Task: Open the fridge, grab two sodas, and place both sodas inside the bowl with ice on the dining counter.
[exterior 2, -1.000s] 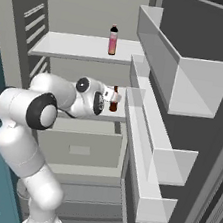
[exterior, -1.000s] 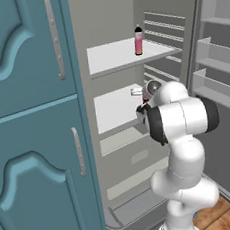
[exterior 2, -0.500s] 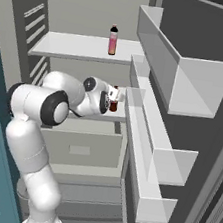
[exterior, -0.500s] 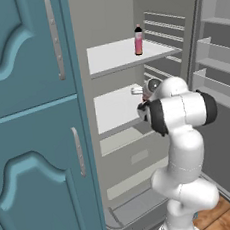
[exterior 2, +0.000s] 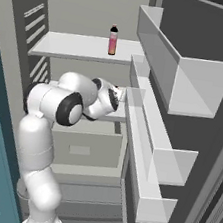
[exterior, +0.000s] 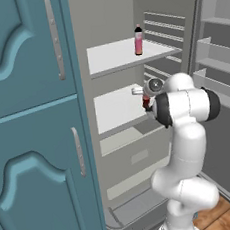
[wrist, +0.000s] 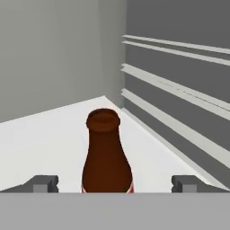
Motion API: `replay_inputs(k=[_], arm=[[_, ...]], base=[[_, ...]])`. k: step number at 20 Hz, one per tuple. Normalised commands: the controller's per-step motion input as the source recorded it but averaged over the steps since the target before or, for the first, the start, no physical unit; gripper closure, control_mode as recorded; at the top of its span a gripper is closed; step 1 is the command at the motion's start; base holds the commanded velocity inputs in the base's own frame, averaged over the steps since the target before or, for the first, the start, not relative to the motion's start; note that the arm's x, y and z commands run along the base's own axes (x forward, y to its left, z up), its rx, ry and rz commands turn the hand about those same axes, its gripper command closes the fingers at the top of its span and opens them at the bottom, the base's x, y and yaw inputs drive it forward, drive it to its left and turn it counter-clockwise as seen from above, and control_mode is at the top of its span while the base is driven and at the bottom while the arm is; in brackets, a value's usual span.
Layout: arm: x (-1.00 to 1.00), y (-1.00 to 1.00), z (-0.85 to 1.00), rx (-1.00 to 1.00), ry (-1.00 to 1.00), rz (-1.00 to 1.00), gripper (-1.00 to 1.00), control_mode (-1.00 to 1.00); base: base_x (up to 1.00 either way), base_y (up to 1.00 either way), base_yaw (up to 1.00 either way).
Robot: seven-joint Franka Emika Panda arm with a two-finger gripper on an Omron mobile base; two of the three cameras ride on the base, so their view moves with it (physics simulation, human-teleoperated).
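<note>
White shelf [wrist: 40, 134] — brown soda [wrist: 107, 155] stands upright.

Teal cabinets [exterior: 32, 120] with metal handles [exterior: 53, 35] standing at left; strip of wooden floor [exterior: 223, 216] showing at lower right.

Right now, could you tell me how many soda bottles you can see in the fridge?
2: a pink bottle upright on the upper shelf, a reddish-brown bottle upright on the shelf below.
</note>
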Motion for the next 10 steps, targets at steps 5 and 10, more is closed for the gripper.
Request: replay_inputs(k=[5, 10], arm=[[0.23, 0.00, -0.28, 0.00, 0.00, 0.00, 1.00, -1.00], [0.12, 0.00, -0.19, 0.00, 0.00, 0.00, 1.00, -1.00]], base=[[0.00, 0.00, 0.00], [0.00, 0.00, 0.00]])
